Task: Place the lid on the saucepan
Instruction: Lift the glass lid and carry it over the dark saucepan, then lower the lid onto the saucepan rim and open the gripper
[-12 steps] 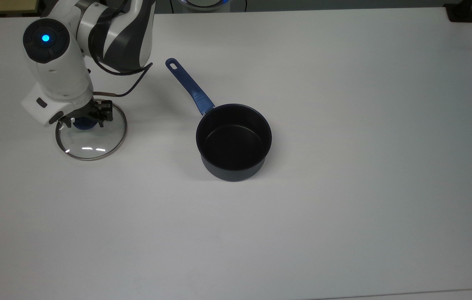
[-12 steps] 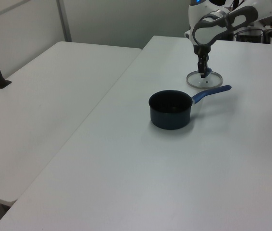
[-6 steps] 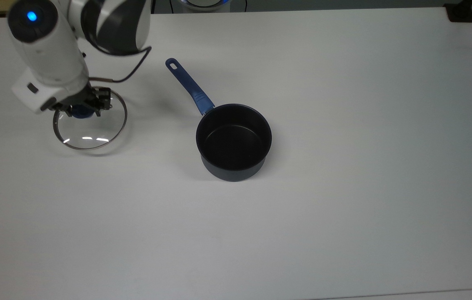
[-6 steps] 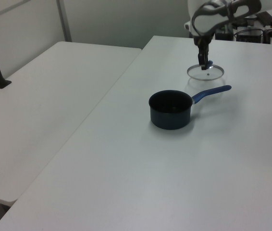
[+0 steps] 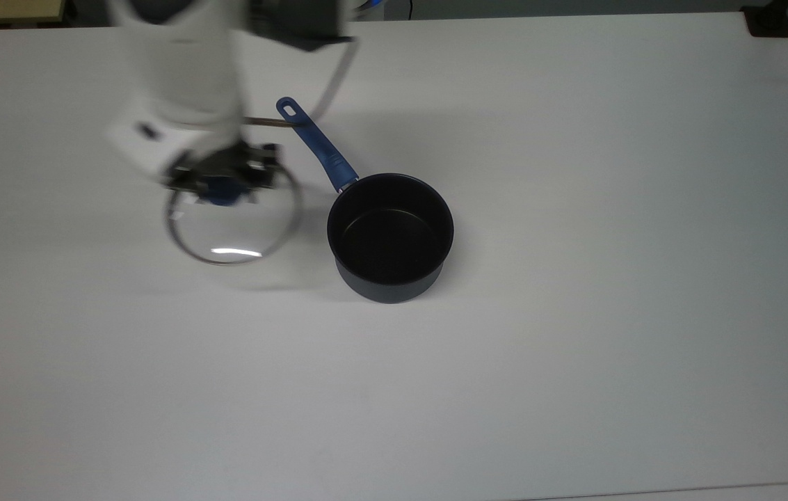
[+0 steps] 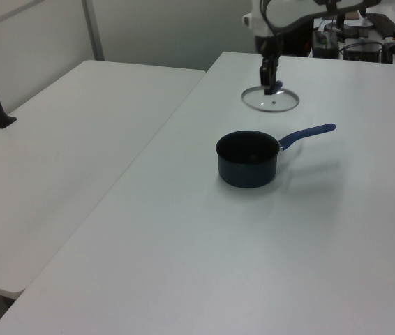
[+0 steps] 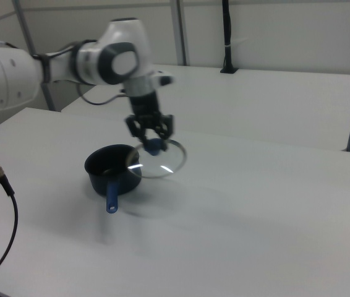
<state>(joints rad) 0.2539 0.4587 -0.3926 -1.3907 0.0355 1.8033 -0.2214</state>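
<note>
So compared to a second ago the round clear glass lid with the metal rim and blue knob [image 5: 235, 221] is off the table and has swung a good way toward the pan: it was sitting flat over at the top view's left, and now it hangs in the air just beside the small deep navy-black saucepan with the long blue straight handle [image 5: 390, 236], not over it yet. The arm's two-finger gripper [image 5: 223, 182] is clamped on the blue knob [image 7: 154, 146], fingers pinched in from both sides, and the disc hangs under it, looking roughly level in the left view. The white table [image 5: 574, 278] under it shows the lid's faint shadow, so it's clearly airborne. My take on handling: glass with a steel rim is stiff and has some heft for its size, and it'll chip or crack if it bangs the pan's edge. The knob is really the only sane place to hold it, since the glass is slick and the rim is too thin to pinch. I'd guess a knob grip lets it rock a bit, so it wants a slow, centred, level drop onto the pan's open mouth.
</note>
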